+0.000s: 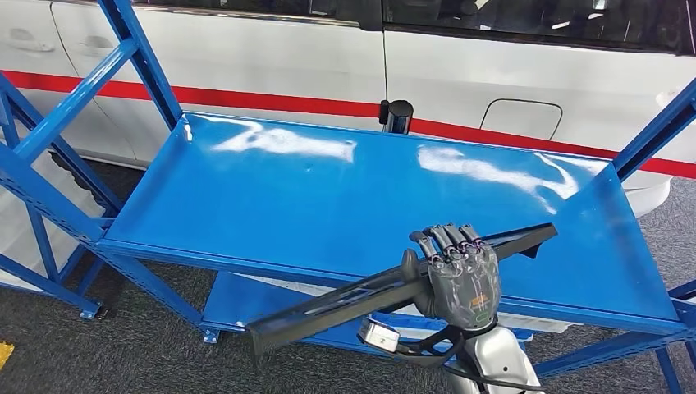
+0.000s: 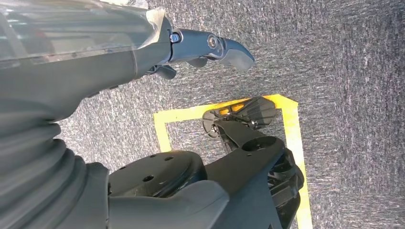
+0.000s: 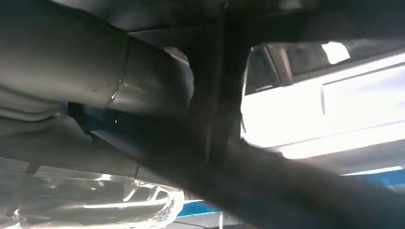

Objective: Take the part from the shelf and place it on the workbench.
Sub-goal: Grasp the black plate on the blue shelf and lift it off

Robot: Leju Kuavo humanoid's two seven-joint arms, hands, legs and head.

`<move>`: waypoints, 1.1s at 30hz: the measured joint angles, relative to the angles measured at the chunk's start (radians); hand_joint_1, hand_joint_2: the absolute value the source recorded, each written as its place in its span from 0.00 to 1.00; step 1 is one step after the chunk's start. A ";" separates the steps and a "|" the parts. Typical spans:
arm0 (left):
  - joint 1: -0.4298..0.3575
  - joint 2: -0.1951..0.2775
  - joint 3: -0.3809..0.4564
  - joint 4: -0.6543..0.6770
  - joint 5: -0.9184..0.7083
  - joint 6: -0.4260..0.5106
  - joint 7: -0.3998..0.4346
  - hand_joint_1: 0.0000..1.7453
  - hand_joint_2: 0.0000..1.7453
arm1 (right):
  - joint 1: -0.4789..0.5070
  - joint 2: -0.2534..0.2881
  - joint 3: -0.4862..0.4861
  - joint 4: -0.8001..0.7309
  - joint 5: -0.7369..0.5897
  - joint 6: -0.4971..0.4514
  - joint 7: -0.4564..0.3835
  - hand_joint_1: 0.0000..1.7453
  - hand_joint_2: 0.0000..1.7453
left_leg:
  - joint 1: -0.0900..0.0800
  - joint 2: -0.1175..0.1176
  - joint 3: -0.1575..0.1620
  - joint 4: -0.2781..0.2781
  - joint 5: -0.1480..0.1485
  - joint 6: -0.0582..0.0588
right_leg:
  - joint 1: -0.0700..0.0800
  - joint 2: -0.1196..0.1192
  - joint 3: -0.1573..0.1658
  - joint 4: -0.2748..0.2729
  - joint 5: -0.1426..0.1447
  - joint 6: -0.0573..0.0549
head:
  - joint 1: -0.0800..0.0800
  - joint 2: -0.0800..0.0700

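We see the right hand (image 1: 456,277) at the near right of the head view, fingers wrapped over a long black part (image 1: 345,302) and grasping it near its middle. The part is a slim, dark strip that runs from the near left, where its end hangs past the front edge of the shelf (image 1: 271,197), up to the far right, where its other end lies over the blue shelf surface. We cannot tell whether that far end touches the shelf or hangs just above it. The shelf is a glossy blue metal deck in a blue frame with slanted braces on the left and right. Behind it stands a white car (image 1: 460,74) with a red stripe along its side. Grey carpet (image 1: 107,345) covers the floor near the shelf's feet.

In the right wrist view the part (image 3: 215,95) crosses close in front of the camera as a dark bar, with the bright car (image 3: 325,109) behind it.

In the left wrist view the left hand (image 2: 210,47) hangs over grey carpet with a yellow floor marking (image 2: 224,109) beneath. Its visible fingers reach out with nothing in them, so we read it as released.
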 joint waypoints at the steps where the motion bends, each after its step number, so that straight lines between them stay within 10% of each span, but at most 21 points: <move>1: 0.001 0.000 0.002 0.000 0.002 0.000 -0.001 0.00 1.00 | 0.003 -0.004 0.005 -0.005 -0.002 -0.002 -0.002 1.00 0.00 | 0.000 0.000 0.000 0.000 0.000 0.000 | 0.000 0.000 0.000 0.000 0.000 0.000 | 0.000 0.000; 16: 0.008 0.000 0.012 0.000 0.006 0.000 -0.005 0.00 1.00 | 0.015 -0.028 0.024 -0.029 -0.013 -0.005 -0.003 1.00 0.00 | -0.001 0.000 0.000 0.001 -0.002 0.001 | -0.002 0.000 0.000 -0.001 0.000 0.000 | 0.000 0.000; 26: 0.021 0.000 0.042 0.000 0.019 0.009 -0.008 0.00 1.00 | 0.039 -0.066 0.063 -0.055 -0.092 -0.023 -0.023 1.00 0.00 | -0.013 0.001 0.008 -0.009 -0.002 0.031 | -0.021 0.000 0.008 0.003 -0.008 0.017 | -0.001 0.000; 30: 0.026 -0.002 0.053 0.000 0.025 0.018 -0.013 0.00 1.00 | 0.040 -0.086 0.070 -0.058 -0.130 -0.027 -0.038 1.00 0.00 | -0.008 0.004 0.016 -0.023 0.006 0.042 | -0.017 0.000 -0.092 0.211 -0.102 -0.002 | 0.005 0.000; 33: 0.031 -0.003 0.061 0.000 0.026 0.023 -0.014 0.00 1.00 | 0.043 -0.098 0.073 -0.058 -0.147 -0.028 -0.043 1.00 0.00 | -0.008 0.003 0.016 -0.022 0.006 0.041 | -0.015 0.000 -0.135 0.279 -0.096 0.015 | 0.006 0.000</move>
